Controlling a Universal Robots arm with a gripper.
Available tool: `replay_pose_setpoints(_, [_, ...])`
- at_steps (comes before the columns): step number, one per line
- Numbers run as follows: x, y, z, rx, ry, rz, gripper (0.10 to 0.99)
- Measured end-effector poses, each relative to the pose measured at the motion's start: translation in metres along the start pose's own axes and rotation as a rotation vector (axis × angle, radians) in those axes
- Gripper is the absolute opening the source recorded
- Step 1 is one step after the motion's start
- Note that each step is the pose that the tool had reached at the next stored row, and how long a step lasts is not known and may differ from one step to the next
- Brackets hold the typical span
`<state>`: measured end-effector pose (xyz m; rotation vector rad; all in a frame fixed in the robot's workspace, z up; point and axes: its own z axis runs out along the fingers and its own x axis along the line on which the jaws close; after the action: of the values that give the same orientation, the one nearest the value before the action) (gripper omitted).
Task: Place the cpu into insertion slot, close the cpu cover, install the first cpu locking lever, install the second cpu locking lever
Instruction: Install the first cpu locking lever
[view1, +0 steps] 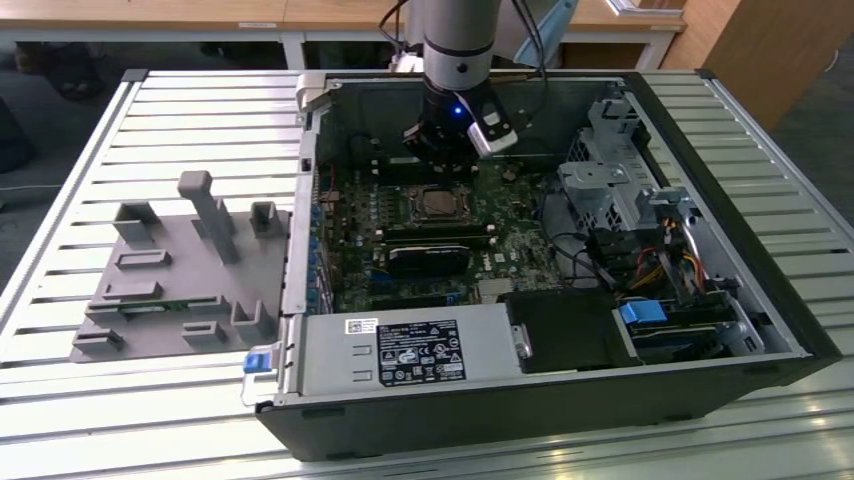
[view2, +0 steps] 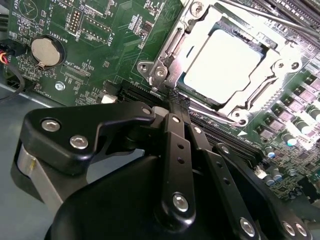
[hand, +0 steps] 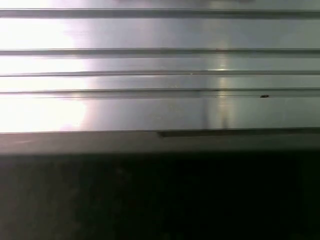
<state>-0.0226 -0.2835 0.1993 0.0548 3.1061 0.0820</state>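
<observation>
The cpu (view2: 222, 65) lies flat in the insertion slot (view2: 235, 27), its silvery face up. The cpu cover (view2: 280, 67), a shiny metal frame, is folded down around it. A thin lever rod (view2: 270, 19) runs along the far side of the socket. Another lever rod (view2: 215, 114) runs along the side nearest my fingers. My gripper (view2: 172, 103) is shut with nothing between its black fingers, its tips just off the socket's edge beside a corner screw. In the exterior view the gripper (view1: 443, 160) hangs inside the case, right behind the socket (view1: 434, 203).
Memory sticks (view1: 434, 235) lie just in front of the socket, and a coin battery (view2: 45, 51) sits off to one side. The power supply (view1: 407, 350), drive cage (view1: 607, 190) and case walls hem in the board. A grey fixture (view1: 174, 270) rests on the slatted table (hand: 160, 65).
</observation>
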Motion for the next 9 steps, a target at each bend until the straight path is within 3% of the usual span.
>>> replay_pose_setpoints(5, [-0.0002, 0.0001, -0.0011, 0.000, -0.0001, 0.000, 0.106])
replay_pose_setpoints(9, [-0.0007, 0.0001, -0.0003, 0.009, -0.0001, 0.000, 0.106])
